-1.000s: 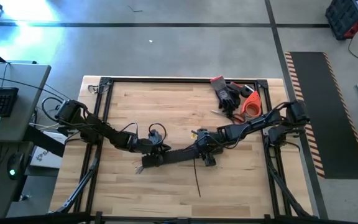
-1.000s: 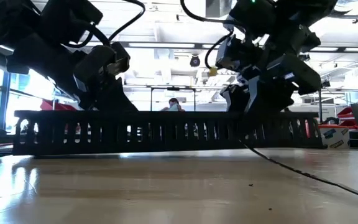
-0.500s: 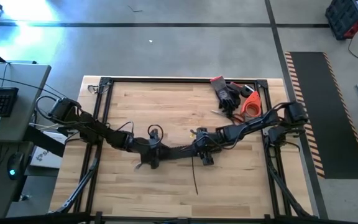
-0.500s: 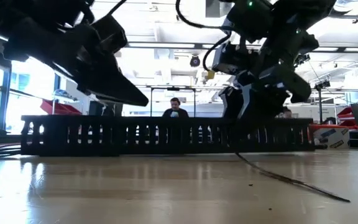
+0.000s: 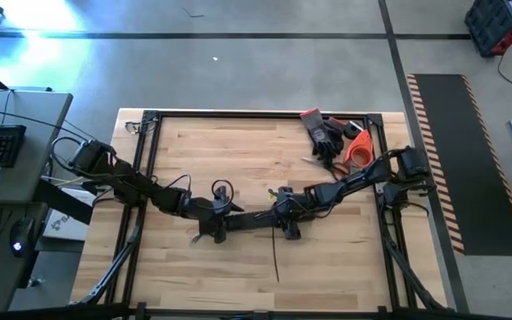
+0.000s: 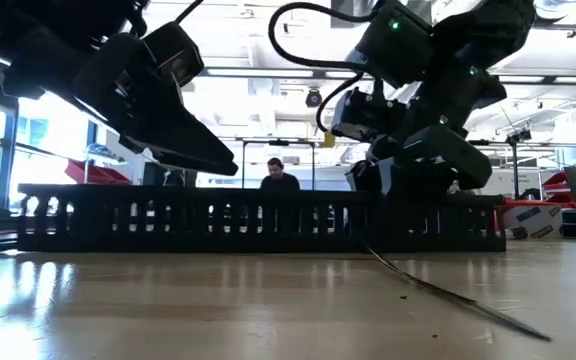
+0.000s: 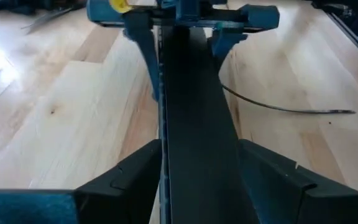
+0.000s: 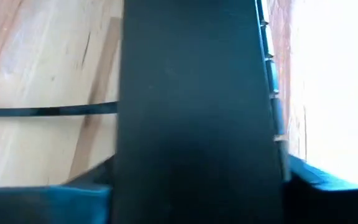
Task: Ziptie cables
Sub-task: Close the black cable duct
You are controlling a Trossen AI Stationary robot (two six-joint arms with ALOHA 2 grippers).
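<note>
Well, left jaws stand loose around the long black slotted plastic duct (image 5: 250, 220); right jaws are closing on its stiff, light walls.

Wooden table with clutter at its far right corner.
Black gloves (image 5: 325, 133) lie beside an orange tool (image 5: 357, 149); a slotted black duct (image 6: 258, 217) crosses the table (image 5: 238, 151) centre.

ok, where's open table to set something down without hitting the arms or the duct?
Free: the far-left wood between the table's back frame rail and the slotted duct, and the near strip on both sides of the thin black strip. Crowded: the middle band, where left end effector and right end effector straddle the duct, and the far-right corner with gloves and an orange tool.
</note>
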